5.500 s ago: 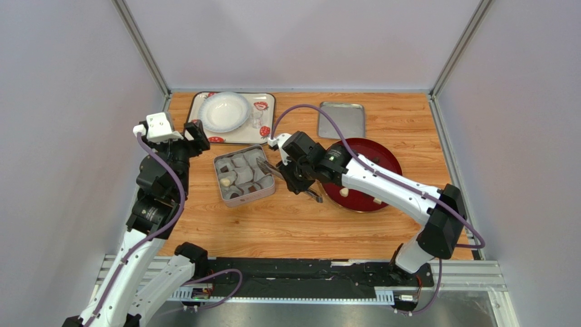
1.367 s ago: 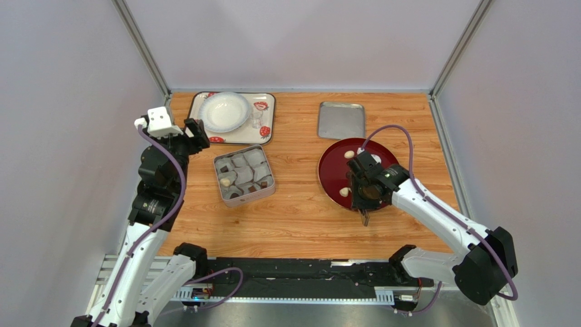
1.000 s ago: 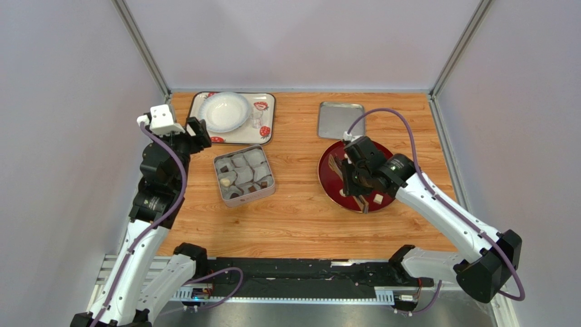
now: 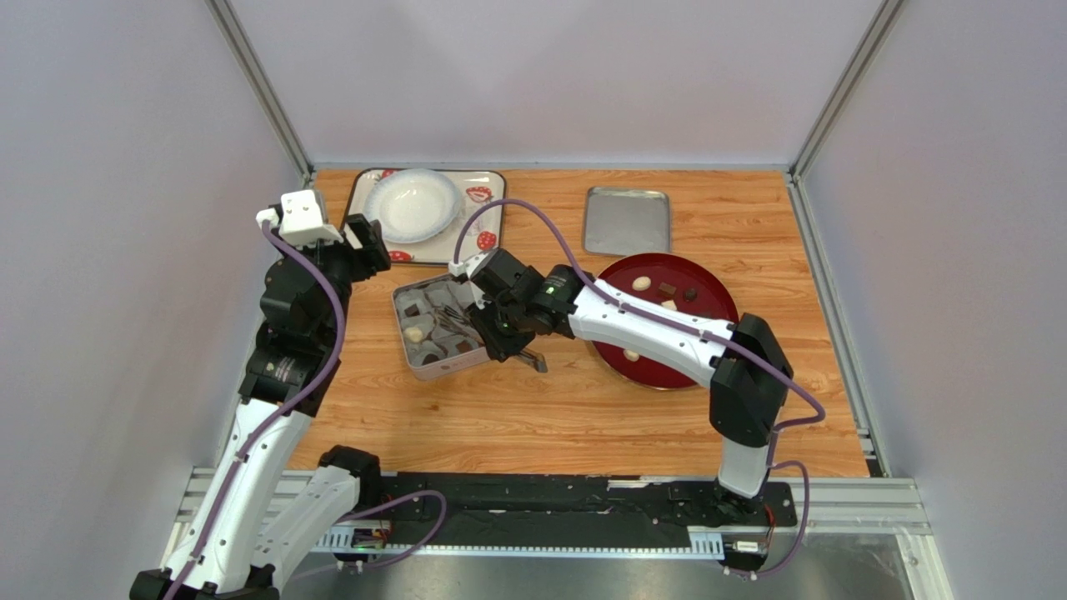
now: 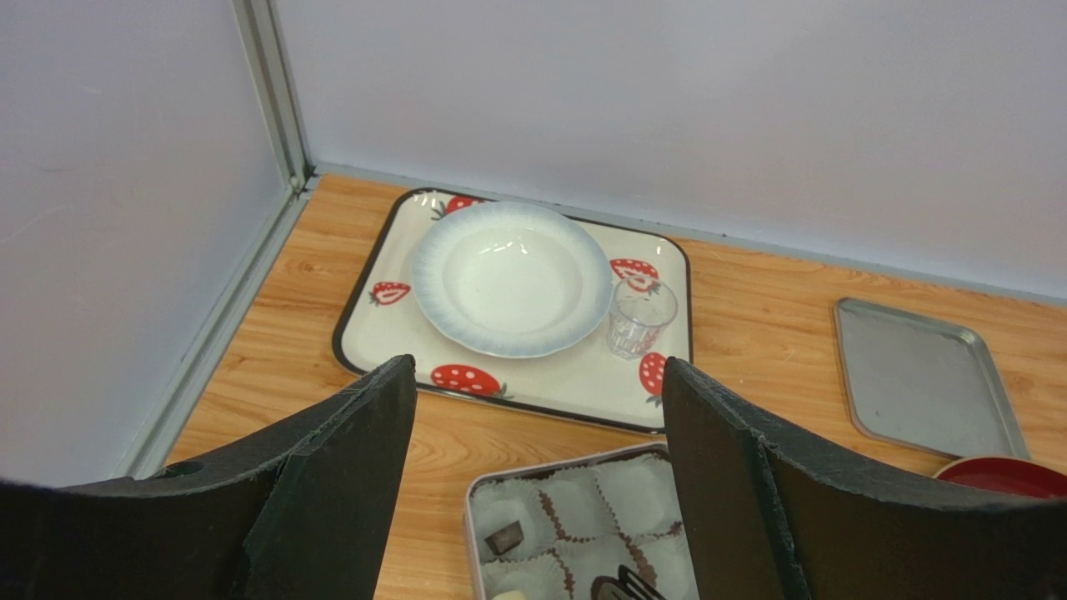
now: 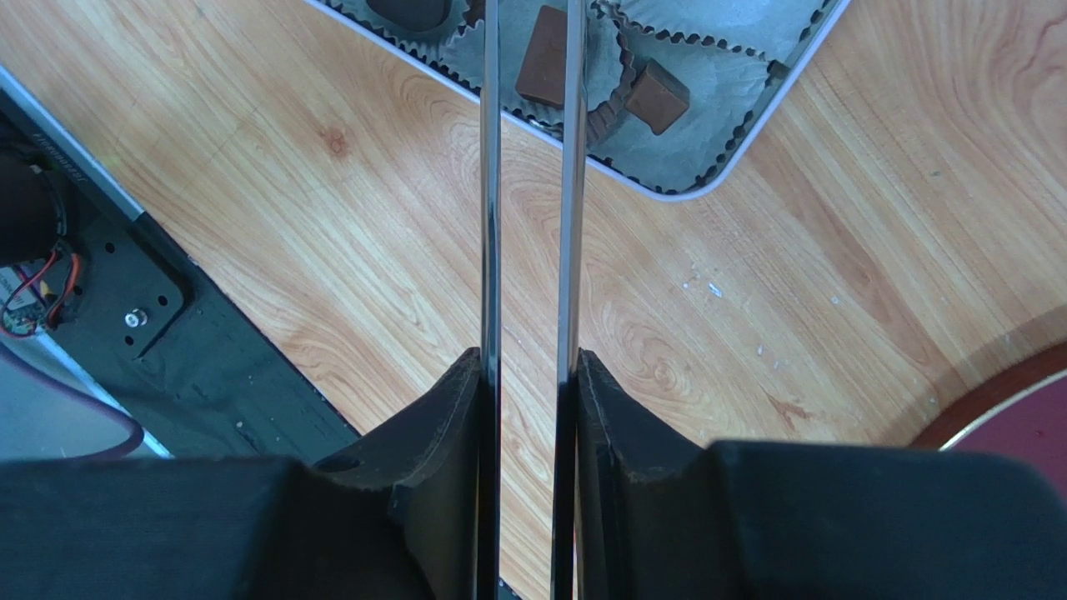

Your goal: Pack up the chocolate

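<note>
Currently the right gripper (image 6: 529, 425) is clamped on a pair of metal tongs (image 6: 489, 188), whose two thin blades are held nearly parallel with a narrow gap between them. The blades are extended over the near corner of the tin (image 4: 420, 365). The tong tips are cut off by the frame edge in the right wrist view, so it cannot be told whether anything is gripped between them.

The chocolate (image 6: 546, 73) is found in two places. Several brown pieces are seated in the grey paper cups (image 6: 739, 38) inside the tin, one square being seen between the blades and another (image 6: 656, 96) just beside them. Further pieces, brown and cream-white (image 4: 643, 284), are spread on the red plate (image 4: 724, 300), to the right of the tin.

The left gripper (image 5: 536, 413) is held raised at the left side of the table (image 4: 564, 413), with its fingers (image 5: 338, 488) spread wide and nothing between them. Beyond it, a white bowl (image 5: 511, 278) and a small glass (image 5: 641, 316) are carried on a strawberry-print tray (image 5: 376, 338). A flat metal lid (image 4: 628, 220) is laid behind the red plate.
</note>
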